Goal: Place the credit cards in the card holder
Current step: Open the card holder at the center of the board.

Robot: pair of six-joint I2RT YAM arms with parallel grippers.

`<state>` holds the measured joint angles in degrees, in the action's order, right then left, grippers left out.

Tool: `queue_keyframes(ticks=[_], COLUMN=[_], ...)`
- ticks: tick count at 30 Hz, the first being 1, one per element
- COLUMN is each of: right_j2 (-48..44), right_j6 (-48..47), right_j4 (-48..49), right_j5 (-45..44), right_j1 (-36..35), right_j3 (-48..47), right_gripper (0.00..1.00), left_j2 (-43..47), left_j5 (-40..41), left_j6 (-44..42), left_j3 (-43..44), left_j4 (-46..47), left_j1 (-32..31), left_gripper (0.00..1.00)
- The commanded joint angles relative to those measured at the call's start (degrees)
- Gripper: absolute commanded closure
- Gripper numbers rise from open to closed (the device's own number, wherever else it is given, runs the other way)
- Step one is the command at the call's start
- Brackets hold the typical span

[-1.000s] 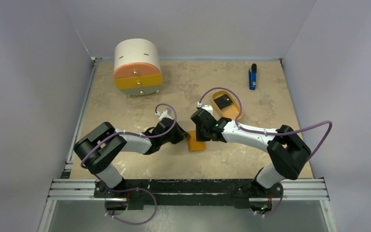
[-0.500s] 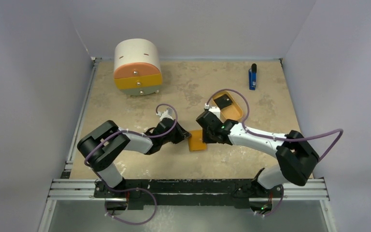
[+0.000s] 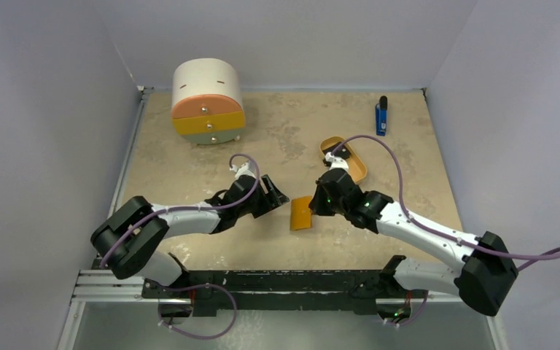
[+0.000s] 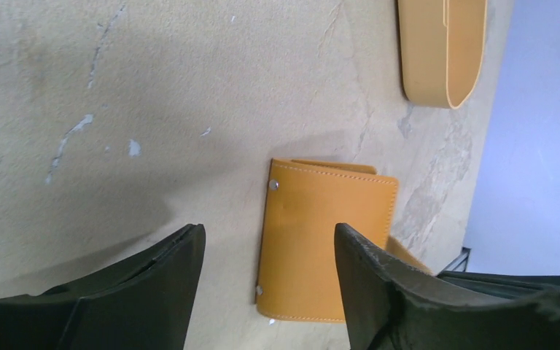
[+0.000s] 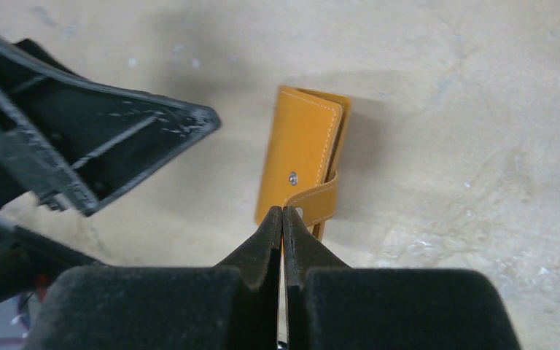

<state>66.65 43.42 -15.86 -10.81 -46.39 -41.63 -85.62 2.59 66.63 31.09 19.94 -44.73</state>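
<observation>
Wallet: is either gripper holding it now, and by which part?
The left gripper is open, holding nothing. The right gripper is shut, tips at the snap strap of the wallet; a pinch on that strap cannot be confirmed.

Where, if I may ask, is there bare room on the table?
Free: the back stretch between drawer cabinet and blue stick; the left side in front of the cabinet. Crowded: the middle, where left gripper and right gripper flank the card holder near the tray.
</observation>
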Motion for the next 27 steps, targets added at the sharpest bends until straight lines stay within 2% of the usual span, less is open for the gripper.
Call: queue_keyframes(ticks=[1,9,14,20,24,27], right_j2=[-2.74,-1.55,0.34,3.72,3.16,1.51], right_j6=[-1.86,-1.25,-1.30,-0.86,0.44,0.81], right_j4=[5.41,13.13,17.68,16.75,17.08,20.75], right_j5=[4.93,13.11,17.58,15.90,14.93,16.89], right_j1=[0.00,-0.02,-0.10,-0.10,-0.10,-0.16], right_j3=[-0.42,0.26,-0.97,-2.32,0.21,2.20], right_gripper=[1.00,1.00,1.00,1.00,1.00,1.00], left_j2=[4.17,8.15,14.94,22.98,24.45,24.64], left_j5=[1.23,2.19,9.03,16.74,17.63,15.55], left_j6=[-4.39,-4.85,-4.26,-4.29,-4.88,-5.10], left_j3=[2.44,0.98,-0.15,-1.02,-1.88,-3.12], left_j4=[-8.12,-11.82,-19.27,-29.86,-31.44,-28.59], left_j1=[0.26,0.26,0.29,0.52,0.65,0.70], left_gripper=[0.33,0.30,0.30,0.31,0.31,0.31])
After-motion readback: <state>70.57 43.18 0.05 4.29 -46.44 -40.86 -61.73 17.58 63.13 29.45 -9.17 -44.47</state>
